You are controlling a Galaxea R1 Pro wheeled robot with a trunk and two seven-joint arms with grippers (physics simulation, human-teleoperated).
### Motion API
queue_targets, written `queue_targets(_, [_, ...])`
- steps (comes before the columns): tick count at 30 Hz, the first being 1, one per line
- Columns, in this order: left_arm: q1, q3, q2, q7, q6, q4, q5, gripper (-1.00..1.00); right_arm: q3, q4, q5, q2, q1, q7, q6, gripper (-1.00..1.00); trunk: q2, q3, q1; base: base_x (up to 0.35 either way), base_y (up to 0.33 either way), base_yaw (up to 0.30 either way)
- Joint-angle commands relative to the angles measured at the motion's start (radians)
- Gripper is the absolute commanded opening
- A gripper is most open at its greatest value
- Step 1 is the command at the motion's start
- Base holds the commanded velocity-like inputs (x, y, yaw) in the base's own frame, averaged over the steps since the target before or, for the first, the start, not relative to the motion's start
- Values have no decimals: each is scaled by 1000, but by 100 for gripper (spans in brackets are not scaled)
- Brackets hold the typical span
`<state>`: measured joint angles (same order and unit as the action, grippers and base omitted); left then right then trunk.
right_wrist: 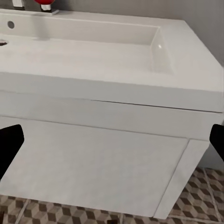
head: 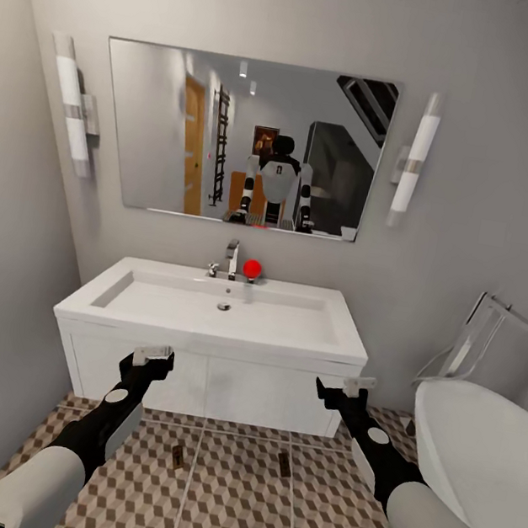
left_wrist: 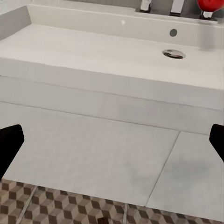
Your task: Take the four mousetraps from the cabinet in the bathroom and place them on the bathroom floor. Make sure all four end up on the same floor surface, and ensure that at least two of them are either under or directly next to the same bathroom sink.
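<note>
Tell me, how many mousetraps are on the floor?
2. One mousetrap lies on the patterned floor before the sink, toward its left; the other mousetrap toward its right. More may be hidden.

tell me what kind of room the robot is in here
A bathroom, most likely: a wide white sink with a faucet below a wall mirror, a white bathtub at the right, and cube-patterned floor tiles.
</note>
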<state>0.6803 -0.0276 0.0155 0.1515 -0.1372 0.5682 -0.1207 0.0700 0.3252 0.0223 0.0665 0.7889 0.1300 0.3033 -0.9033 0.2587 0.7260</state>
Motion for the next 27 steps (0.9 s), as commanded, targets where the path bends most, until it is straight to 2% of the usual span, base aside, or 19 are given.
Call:
queue_targets(1, [1, -3, 0, 3, -4, -1, -10, 100, 7, -1, 2, 1, 1, -1, 3, 100, 6, -2, -4, 0, 0, 0])
queue_targets(27, [1, -3, 1, 3, -4, -4, -11, 100, 7, -1, 2, 1, 1, -1, 3, 100, 188, -83, -103, 0, 0, 0])
